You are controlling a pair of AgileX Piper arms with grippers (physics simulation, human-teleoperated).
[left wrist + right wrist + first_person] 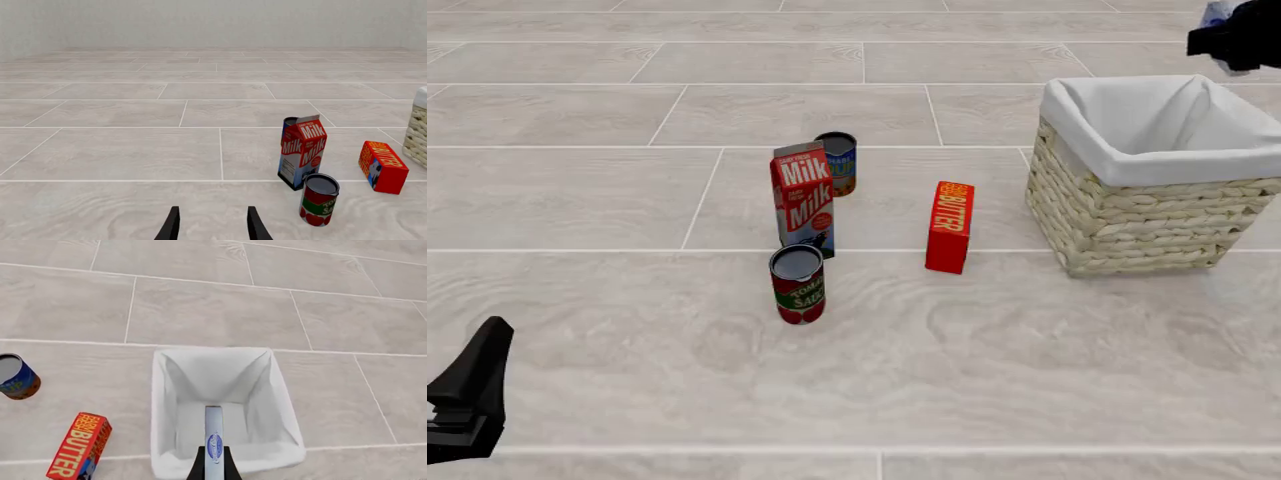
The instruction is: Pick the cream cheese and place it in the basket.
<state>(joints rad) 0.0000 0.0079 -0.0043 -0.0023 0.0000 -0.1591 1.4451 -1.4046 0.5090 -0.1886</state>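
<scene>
The cream cheese, a thin pale blue-and-white packet, is held edge-on between the fingers of my right gripper, which is shut on it. It hangs above the open mouth of the basket, whose white cloth lining shows in the lower middle of the right wrist view. In the front view the right gripper is high over the far right rim of the wicker basket, with a bit of the packet showing. My left gripper is open and holds nothing, low near the front left.
A milk carton stands mid-table with a blue can behind it and a tomato sauce can in front. A red-orange Butter box stands between the carton and the basket.
</scene>
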